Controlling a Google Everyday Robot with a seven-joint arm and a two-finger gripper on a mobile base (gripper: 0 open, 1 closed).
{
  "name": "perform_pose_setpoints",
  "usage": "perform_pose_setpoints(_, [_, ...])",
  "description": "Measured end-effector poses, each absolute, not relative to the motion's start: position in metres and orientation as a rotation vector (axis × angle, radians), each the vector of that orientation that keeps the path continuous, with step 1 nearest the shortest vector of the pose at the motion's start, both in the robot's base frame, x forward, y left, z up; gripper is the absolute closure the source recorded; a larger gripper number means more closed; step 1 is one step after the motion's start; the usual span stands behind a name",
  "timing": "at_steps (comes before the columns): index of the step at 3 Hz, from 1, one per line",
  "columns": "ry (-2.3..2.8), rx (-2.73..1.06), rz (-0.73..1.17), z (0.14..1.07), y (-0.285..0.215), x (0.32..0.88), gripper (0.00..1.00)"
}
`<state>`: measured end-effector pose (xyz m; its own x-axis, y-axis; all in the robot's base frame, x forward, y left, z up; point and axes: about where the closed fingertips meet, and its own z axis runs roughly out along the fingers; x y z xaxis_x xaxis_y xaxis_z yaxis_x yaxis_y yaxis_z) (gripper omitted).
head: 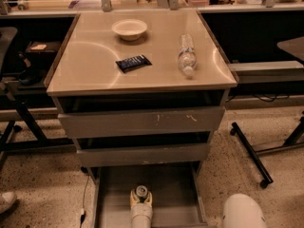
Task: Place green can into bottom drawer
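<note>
The green can (141,192) stands upright in the open bottom drawer (173,194), near the middle of its floor; mostly its silver top with the pull tab shows. My gripper (141,199) reaches in from the bottom edge of the camera view, with its cream fingers (134,202) on either side of the can, shut on it. The can's lower body is hidden by the gripper. The two upper grey drawers (142,122) are pushed in above.
On the cabinet top (95,65) lie a white bowl (129,29), a dark snack packet (133,62) and a clear water bottle (187,55). A white rounded arm part (243,213) is at lower right. Chair legs with castors (251,156) stand to the right, and table legs to the left.
</note>
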<state>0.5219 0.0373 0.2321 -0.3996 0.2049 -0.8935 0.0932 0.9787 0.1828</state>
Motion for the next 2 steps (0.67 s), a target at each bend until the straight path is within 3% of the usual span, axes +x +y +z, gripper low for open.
perform_pose_setpoints(2, [1.962, 0.222, 0.056, 0.2126, 0.0282, 0.5341, 1.0])
